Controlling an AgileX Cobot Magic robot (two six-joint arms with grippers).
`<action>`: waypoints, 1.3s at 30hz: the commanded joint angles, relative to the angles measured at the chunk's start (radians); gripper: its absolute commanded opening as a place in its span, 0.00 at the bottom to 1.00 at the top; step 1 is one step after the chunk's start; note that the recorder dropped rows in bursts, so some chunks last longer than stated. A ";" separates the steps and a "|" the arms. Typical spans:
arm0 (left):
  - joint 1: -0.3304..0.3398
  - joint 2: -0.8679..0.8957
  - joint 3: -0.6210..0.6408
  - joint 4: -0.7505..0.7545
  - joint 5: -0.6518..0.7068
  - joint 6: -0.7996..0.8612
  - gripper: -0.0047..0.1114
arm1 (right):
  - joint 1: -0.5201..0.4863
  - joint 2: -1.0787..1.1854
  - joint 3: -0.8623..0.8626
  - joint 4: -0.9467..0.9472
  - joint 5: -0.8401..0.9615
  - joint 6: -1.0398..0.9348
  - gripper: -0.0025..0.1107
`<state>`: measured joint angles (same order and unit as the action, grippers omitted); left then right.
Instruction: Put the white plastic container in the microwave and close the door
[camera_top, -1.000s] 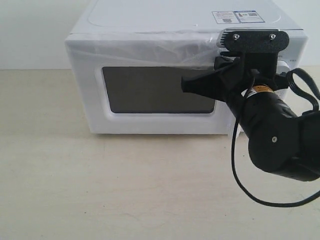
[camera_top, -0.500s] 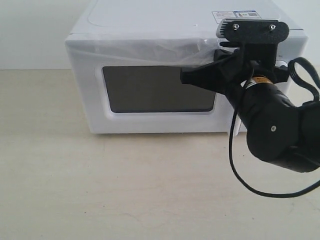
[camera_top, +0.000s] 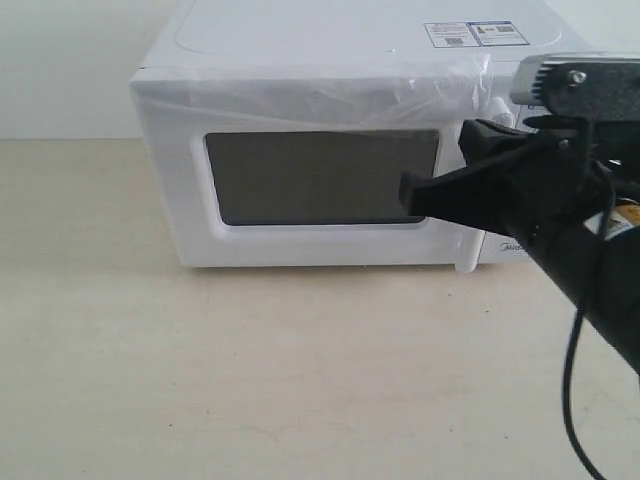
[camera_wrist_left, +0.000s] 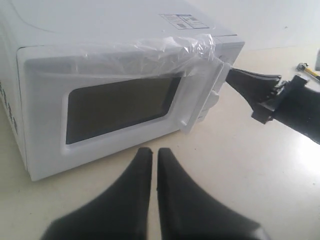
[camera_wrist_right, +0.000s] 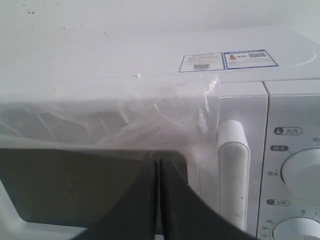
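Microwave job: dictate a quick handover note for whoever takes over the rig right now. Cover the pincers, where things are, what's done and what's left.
Left pincer: shut, empty, raised in front of the microwave.
Right pincer: shut, empty, in front of the door by its handle; contact unclear.
White plastic container: not visible in any view; the dark window hides the inside.
Done: door looks closed.
Left: confirm the container is inside; if not, open, load and close.

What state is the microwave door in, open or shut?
Shut. The door sits flush with the front of the microwave, its handle level beside the control panel; no gap shows.
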<state>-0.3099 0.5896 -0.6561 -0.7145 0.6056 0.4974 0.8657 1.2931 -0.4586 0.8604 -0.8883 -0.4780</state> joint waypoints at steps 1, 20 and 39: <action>-0.003 -0.097 0.003 0.001 -0.007 -0.045 0.08 | 0.057 -0.152 0.061 0.074 -0.011 -0.089 0.02; -0.003 -0.590 0.001 0.341 0.058 -0.342 0.08 | 0.146 -0.737 0.125 0.342 0.276 -0.444 0.02; -0.003 -0.590 0.095 0.342 0.102 -0.350 0.08 | 0.146 -0.793 0.127 0.360 0.388 -0.445 0.02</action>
<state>-0.3099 0.0035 -0.5656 -0.3732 0.7002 0.1565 1.0077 0.5036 -0.3365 1.2210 -0.5066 -0.9144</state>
